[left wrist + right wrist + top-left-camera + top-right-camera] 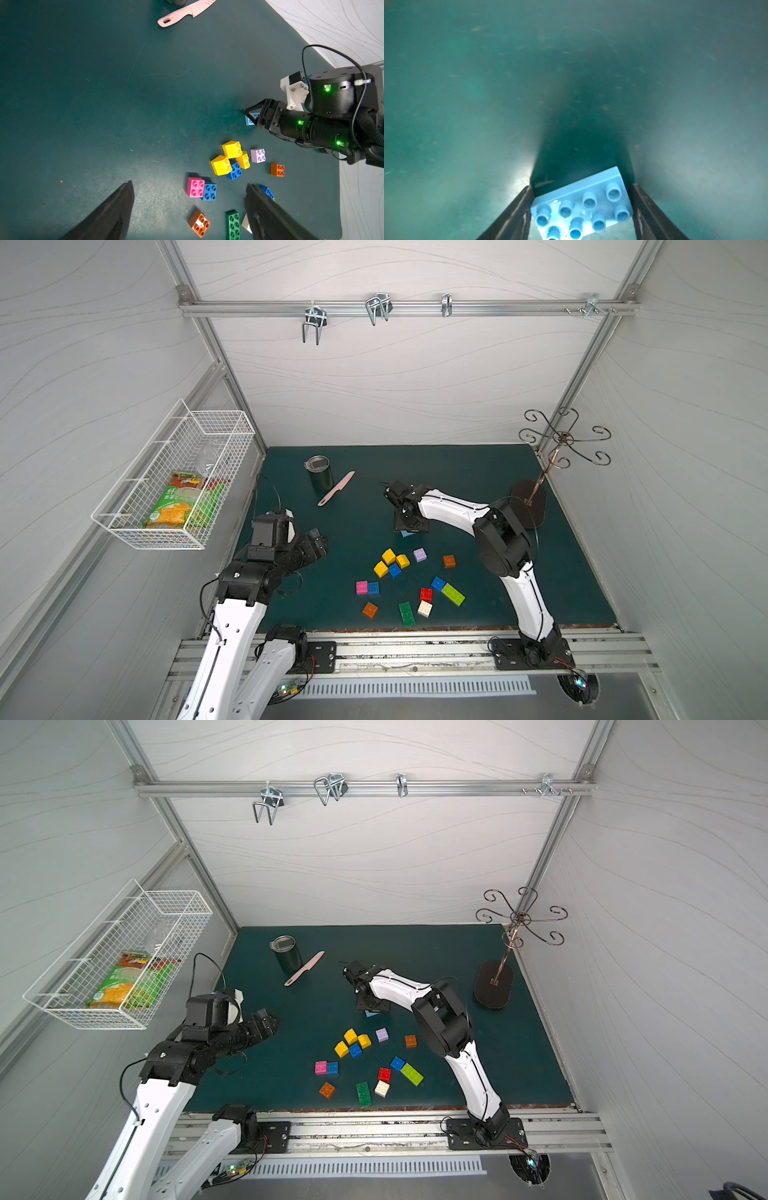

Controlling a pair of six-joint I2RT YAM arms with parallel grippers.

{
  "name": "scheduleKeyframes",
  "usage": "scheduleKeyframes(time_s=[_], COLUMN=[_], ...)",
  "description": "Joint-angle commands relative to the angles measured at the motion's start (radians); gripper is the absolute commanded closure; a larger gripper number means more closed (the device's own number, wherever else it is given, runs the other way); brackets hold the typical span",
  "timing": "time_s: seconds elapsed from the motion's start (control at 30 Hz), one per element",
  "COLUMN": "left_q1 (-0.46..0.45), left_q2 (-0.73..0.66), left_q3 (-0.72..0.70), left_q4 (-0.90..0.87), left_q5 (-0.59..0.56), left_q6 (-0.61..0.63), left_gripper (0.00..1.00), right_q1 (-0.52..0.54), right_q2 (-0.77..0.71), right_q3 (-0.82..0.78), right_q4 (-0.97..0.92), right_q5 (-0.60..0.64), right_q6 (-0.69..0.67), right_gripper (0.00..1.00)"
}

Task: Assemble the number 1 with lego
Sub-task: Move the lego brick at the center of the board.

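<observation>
The right claw (581, 187) has the light blue brick (583, 205) directly under it and between its jaws, so nothing needs reaching for. The brick lies studs up, on the worktop (457, 472) as far as I can see. Its long axis runs across the gap from one jaw to the other, on a slant, so each jaw meets an end corner and not a flat side. The claw grasps it that way, lengthwise and skewed, which looks to me like a hold that could let the brick swivel once it is lifted. The right arm stretches out from its base, elbow high, forearm long and wrist bent so the claw points almost straight down. The rest of the lego lies behind that claw, back toward the arm's base: a clump of yellow bricks (390, 562) nearest it, the green brick (406, 613) and lime brick (453, 594) farther back. None of it forms a figure yet, so I take this for the first piece. The left claw (320, 544) hangs well apart from the light blue brick, released and empty, its arm folded and aimed toward the loose bricks.
</observation>
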Motion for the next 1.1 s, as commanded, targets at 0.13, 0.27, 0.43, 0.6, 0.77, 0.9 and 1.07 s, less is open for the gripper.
scheduleKeyframes(time_s=[0.13,0.27,0.43,0.6,0.77,0.9,1.07], left_q1=[-0.002,-0.002,-0.004,-0.004,-0.007,-0.012,-0.019], left_q2=[-0.009,-0.008,-0.010,-0.008,-0.001,0.005,0.007], left_q3=[0.006,0.006,0.007,0.007,0.007,0.008,0.009], left_q4=[0.041,0.042,0.040,0.042,0.039,0.037,0.036], left_q5=[0.002,0.003,0.005,0.004,0.001,-0.003,-0.007], left_q6=[0.000,0.000,0.001,0.002,0.002,0.001,0.000], left_gripper=[0.11,0.11,0.10,0.10,0.10,0.10,0.11], right_q1=[-0.028,-0.027,-0.014,0.015,0.025,0.040,0.066], right_q2=[-0.021,-0.112,-0.232,-0.347,-0.378,-0.342,-0.284], right_q3=[-0.025,-0.054,-0.174,-0.338,-0.422,-0.405,-0.348], right_q4=[-0.098,-0.097,-0.071,-0.009,0.037,0.037,-0.005], right_q5=[-0.024,-0.037,-0.101,-0.168,-0.228,-0.220,-0.153], right_q6=[0.077,0.039,-0.094,-0.221,-0.302,-0.327,-0.337], right_gripper=[0.13,0.01,0.02,0.04,0.12,0.20,0.31])
